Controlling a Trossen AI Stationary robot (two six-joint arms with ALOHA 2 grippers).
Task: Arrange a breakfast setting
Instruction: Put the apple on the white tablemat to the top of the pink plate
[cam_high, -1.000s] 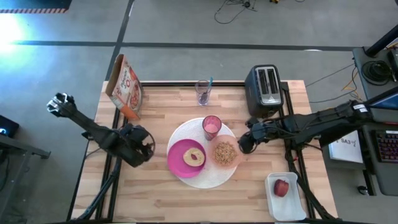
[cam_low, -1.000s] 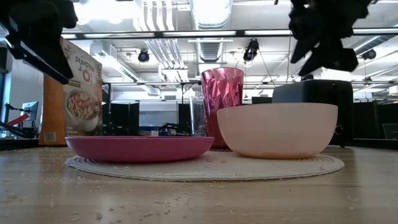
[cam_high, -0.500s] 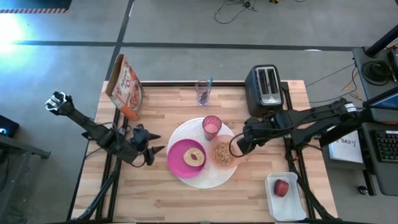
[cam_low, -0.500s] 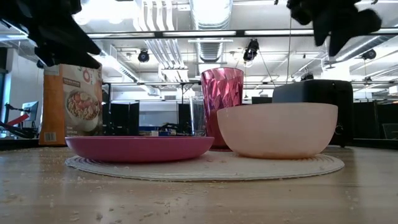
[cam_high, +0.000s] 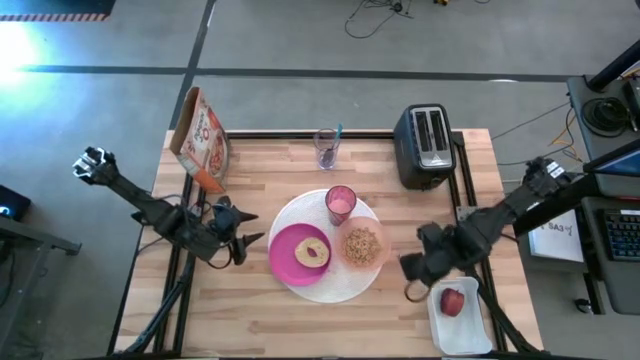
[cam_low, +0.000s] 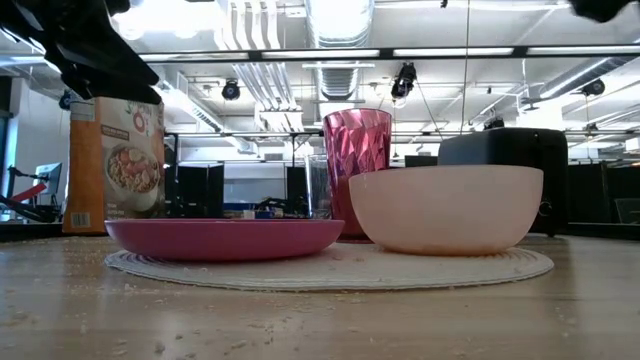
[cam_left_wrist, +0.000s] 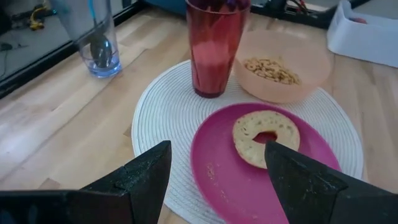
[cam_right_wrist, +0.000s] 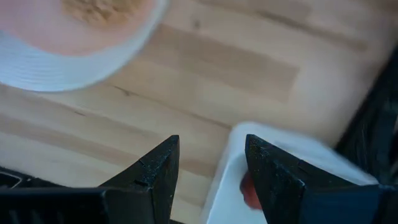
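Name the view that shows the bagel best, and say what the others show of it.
The left wrist view: the bagel fills it close up on the magenta plate, hole and crust clear. The high view shows it small from above. In the low view the plate's rim hides it; the right wrist view misses it.

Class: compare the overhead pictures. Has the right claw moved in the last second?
Yes. The right claw has left the peach bowl, moving away from the toaster toward the white tray holding red fruit.
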